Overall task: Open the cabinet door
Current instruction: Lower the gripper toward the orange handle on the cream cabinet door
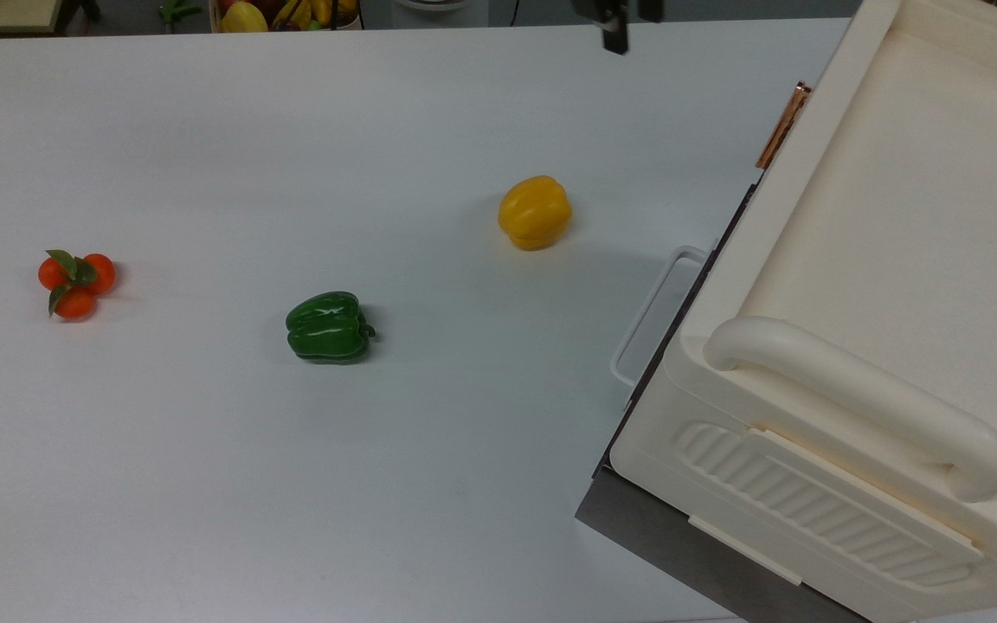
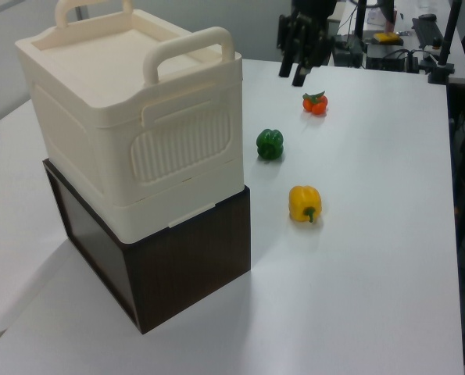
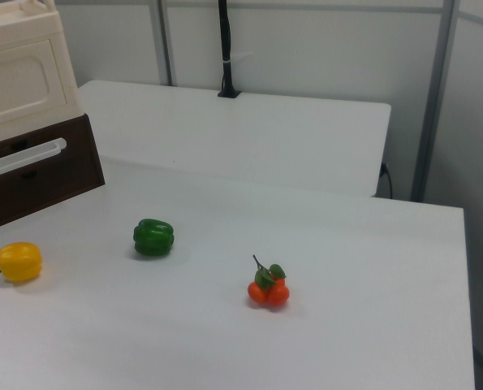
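Cream plastic cabinet (image 2: 130,125) sits on a dark brown box (image 2: 181,258) on the white table (image 1: 291,476); its cabinet door (image 3: 18,81) faces the peppers, closed as far as the right view shows, with a copper-coloured bar handle (image 1: 782,125) at one end; nothing of its inside can be seen; the gripper (image 2: 300,55) hangs above the table nearest the yellow pepper, its fingers parted and empty, well apart from the door; a green pepper (image 1: 328,326) and a yellow pepper (image 1: 534,212) lie loose on the table
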Robot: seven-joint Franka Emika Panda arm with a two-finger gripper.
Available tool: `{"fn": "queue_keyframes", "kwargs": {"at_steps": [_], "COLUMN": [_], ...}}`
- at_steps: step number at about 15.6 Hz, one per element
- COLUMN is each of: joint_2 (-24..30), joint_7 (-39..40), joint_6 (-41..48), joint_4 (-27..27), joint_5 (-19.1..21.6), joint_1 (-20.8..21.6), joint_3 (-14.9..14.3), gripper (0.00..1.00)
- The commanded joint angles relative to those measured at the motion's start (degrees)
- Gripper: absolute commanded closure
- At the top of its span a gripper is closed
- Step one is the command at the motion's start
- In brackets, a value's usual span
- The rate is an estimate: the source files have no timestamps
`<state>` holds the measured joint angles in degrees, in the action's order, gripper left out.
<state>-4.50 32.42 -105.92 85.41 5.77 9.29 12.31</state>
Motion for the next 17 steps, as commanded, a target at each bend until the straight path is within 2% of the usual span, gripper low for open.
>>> {"fn": "queue_keyframes", "kwargs": {"at_steps": [1, 4, 7, 11, 15, 17], "joint_2": [-3.22, -4.55, -5.51, -6.83, -7.98, -7.98], "joint_7": [-1.22, -1.22, -1.57, -2.81, -3.86, -3.69], "joint_6": [-7.09, -10.97, -14.31, -18.44, -21.87, -22.75], "joint_4": [-1.21, -1.30, -1.21, -1.21, -1.21, -0.95], "joint_5": [0.65, 0.74, 0.74, 0.65, 0.56, 0.04], "joint_1": [0.46, 1.25, 1.34, 1.34, 1.43, 1.43], "joint_3": [2.37, 3.07, 4.47, 5.97, 6.24, 7.03], "gripper": [0.58, 0.66, 0.69, 0.69, 0.69, 0.76]}}
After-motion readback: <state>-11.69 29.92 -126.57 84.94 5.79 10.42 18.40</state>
